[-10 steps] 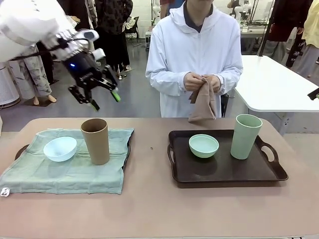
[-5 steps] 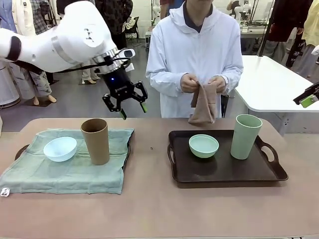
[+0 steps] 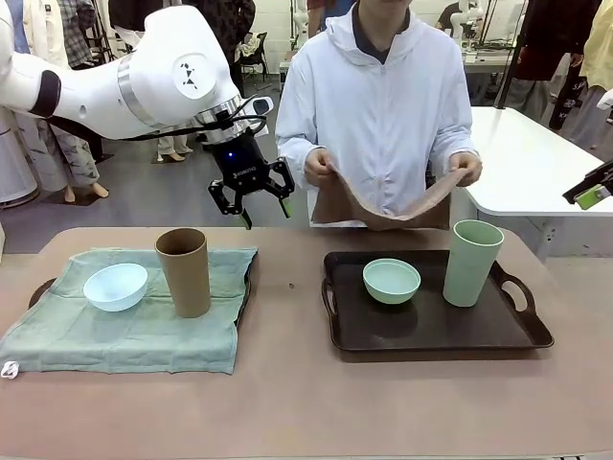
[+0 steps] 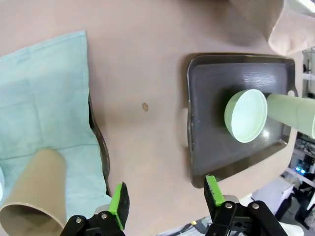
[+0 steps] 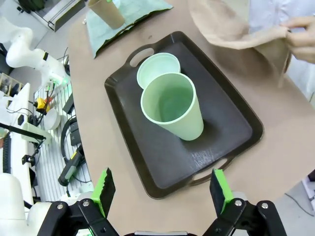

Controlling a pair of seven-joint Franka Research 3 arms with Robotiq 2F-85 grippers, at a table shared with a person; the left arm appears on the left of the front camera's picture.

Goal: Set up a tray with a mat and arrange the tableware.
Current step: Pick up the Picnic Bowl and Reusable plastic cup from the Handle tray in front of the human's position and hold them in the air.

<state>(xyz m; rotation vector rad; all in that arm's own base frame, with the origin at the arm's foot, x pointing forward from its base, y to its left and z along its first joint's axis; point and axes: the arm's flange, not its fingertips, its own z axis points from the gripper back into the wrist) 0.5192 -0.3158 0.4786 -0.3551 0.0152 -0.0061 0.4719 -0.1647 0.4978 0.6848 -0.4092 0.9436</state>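
Left gripper [image 3: 266, 213] hangs above the table's [image 3: 287, 393] far edge, jaws apart, empty, up and beyond the brown cup [image 3: 183, 271]. Brown cup and blue bowl [image 3: 115, 286] stand side by side on the green mat [image 3: 144, 335], which covers the left tray [image 3: 40, 290]. Dark tray [image 3: 431, 331], bare: mint bowl [image 3: 391, 280] and green cup [image 3: 472, 262], upright, apart. Person [image 3: 383, 96] stretches a brown cloth [image 3: 378, 206] between both hands above its far rim. Tip of right gripper [image 3: 592, 195] at the right edge.

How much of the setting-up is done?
Done: the green mat covers the left tray, with the blue bowl and brown cup on it. In hand: the person's hands hold a brown cloth open beyond the dark tray. Left: that tray has no mat under its mint bowl and pale green cup.
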